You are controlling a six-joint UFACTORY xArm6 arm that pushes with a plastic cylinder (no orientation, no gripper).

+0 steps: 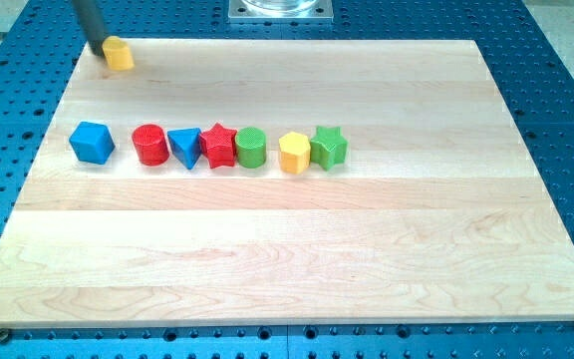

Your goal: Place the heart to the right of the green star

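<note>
A small yellow block [119,54], seemingly the heart, lies at the board's top left corner. My tip [102,48] is at its left side, touching or almost touching it. The green star [328,148] sits at the right end of a row of blocks across the board's middle, far to the lower right of my tip. A yellow hexagon [294,153] touches the star's left side.
Left of the hexagon the row holds a green cylinder [251,148], a red star [217,146], a blue triangle [183,147], a red cylinder [149,144] and, set apart, a blue cube [92,142]. The wooden board [367,259] lies on a blue perforated table [556,70].
</note>
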